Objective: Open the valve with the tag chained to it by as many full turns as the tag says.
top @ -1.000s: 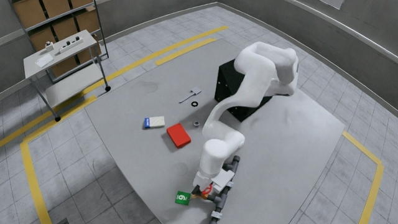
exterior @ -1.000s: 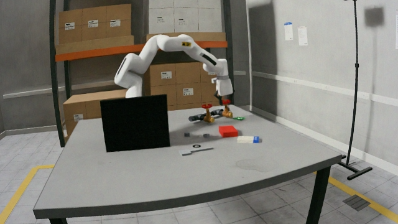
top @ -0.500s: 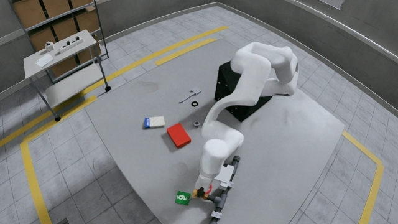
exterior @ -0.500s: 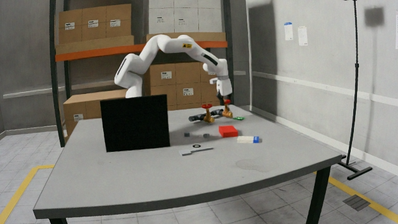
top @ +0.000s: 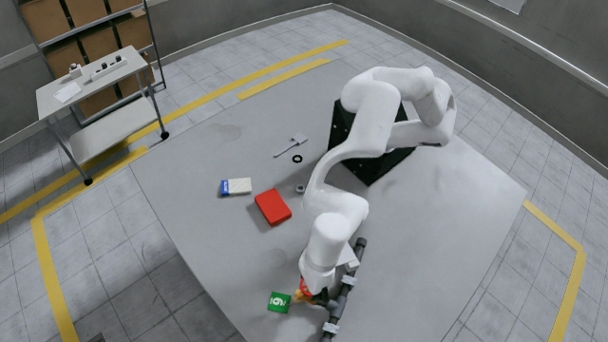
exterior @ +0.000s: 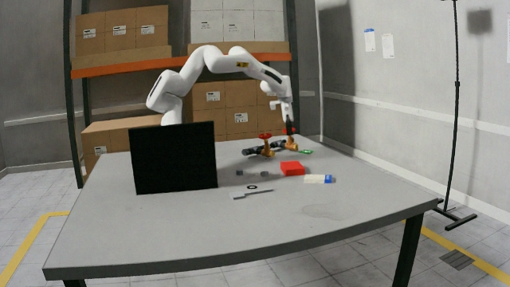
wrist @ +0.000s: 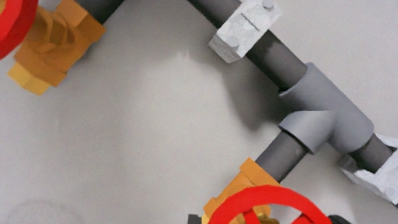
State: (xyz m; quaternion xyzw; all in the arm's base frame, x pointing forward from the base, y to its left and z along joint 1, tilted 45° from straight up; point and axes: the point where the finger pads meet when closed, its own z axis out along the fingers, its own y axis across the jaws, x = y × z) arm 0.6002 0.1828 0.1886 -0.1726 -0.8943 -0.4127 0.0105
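Note:
A grey pipe (top: 343, 285) with brass valves lies at the table's near edge in the top view. My gripper (top: 306, 291) is shut on the red handwheel (wrist: 262, 203) of the valve beside the green tag (top: 278, 301); the tag shows a digit that reads as 6 or 9. In the exterior view the gripper (exterior: 288, 129) stands upright over that handwheel, with the tag (exterior: 306, 151) to its right. A second valve with a red handwheel (exterior: 264, 136) stands to the left; it also shows in the wrist view (wrist: 15, 22) at top left. The fingertips are mostly hidden.
A red block (top: 273, 206), a white and blue box (top: 236, 186), a grey scraper (top: 291, 144), a black ring (top: 297, 158) and a small grey nut (top: 299, 186) lie mid-table. The black base box (exterior: 173, 157) stands behind them.

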